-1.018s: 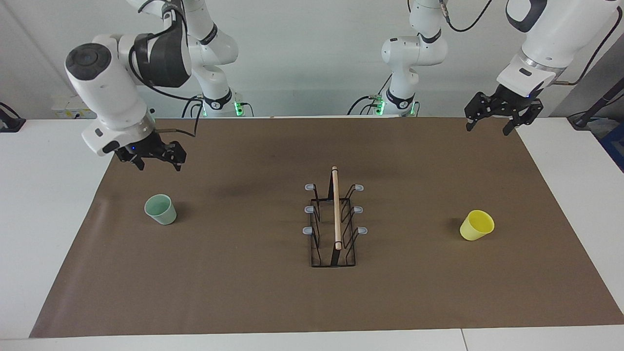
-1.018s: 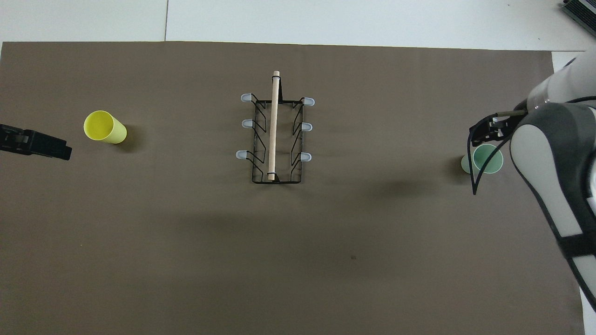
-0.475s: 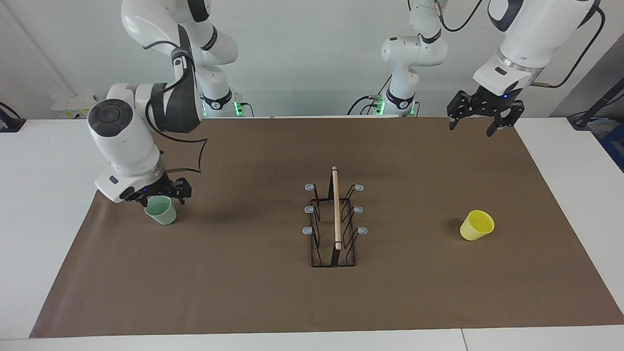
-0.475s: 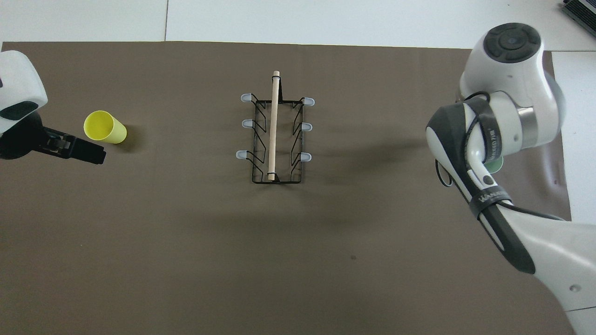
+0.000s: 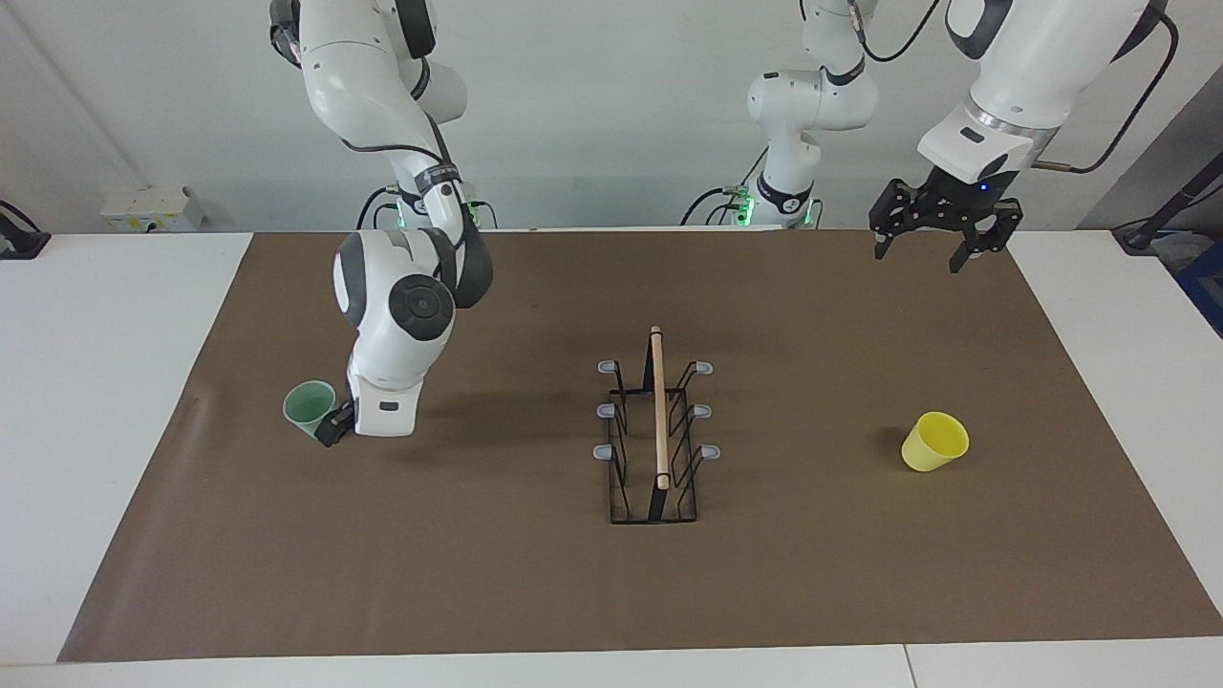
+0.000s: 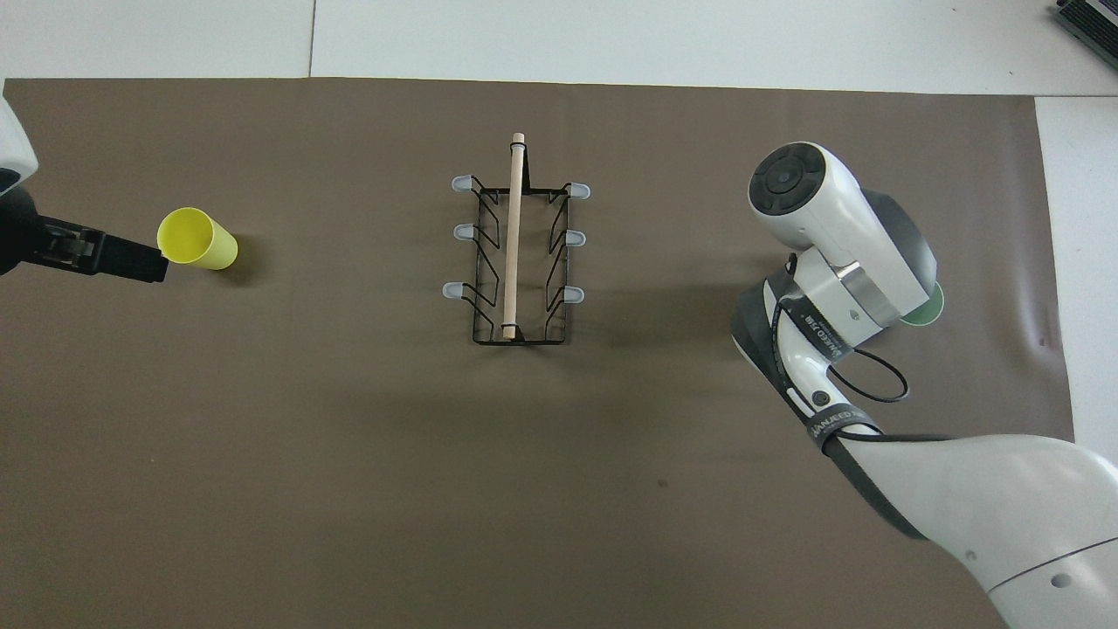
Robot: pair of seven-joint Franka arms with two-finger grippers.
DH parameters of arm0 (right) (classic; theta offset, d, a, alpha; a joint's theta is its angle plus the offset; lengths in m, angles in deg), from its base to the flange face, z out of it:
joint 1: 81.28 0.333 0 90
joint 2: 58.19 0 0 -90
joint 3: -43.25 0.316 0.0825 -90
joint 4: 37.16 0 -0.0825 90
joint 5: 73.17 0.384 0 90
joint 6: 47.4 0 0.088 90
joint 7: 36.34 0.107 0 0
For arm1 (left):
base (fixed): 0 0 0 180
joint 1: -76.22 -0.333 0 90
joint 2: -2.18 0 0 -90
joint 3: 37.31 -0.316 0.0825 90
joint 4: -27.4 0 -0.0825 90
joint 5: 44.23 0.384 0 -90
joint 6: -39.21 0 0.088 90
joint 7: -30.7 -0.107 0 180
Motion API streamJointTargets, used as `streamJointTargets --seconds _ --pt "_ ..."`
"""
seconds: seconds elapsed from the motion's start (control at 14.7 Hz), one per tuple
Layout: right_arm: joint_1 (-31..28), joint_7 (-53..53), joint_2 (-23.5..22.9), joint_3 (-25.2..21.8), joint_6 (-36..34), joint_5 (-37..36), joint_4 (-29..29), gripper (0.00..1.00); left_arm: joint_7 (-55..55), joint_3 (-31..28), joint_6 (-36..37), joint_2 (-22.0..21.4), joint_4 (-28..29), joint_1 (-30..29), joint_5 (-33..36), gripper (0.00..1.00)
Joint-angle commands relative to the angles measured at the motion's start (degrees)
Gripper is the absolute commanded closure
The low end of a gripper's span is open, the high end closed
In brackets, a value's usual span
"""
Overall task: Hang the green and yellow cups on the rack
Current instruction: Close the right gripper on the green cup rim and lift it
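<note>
Two arms (image 5: 392, 315) of glossy white rounded shells with dark grey bands at the joints and round dark grey end caps (image 6: 782, 173) marked with a ring of small dimples. Black cables (image 6: 865, 384) loop along the outside of the forearms; small white lettering runs down a grey strip. Green lights (image 5: 745, 205) glow at the bases. Each wrist ends in black skeletal linkwork (image 5: 941, 225) with a small blue light.

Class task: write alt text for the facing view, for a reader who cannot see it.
The right gripper is down beside a green cup on a brown mat. The left gripper hangs open above the mat; a yellow cup sits below, with an empty rack mid-table.
</note>
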Motion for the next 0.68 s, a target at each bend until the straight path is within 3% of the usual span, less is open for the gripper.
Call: streamJointTargets --seconds 0.0,0.27,0.61 --pt "2.98 -6.98 2.47 0.11 0.79 -8.01 6.67 0.00 -0.64 -0.07 -0.72 -0.89 1.04 -1.49 0.07 0.00" --pt "4.66 -9.79 1.86 0.11 0.62 -14.69 10.19 0.00 -0.46 -0.16 0.42 -1.33 1.04 -2.29 0.07 0.00" --pt "5.80 -2.44 0.89 0.11 -2.89 -25.77 14.76 0.00 -0.81 -0.16 3.23 -2.38 1.91 -3.61 0.15 0.00"
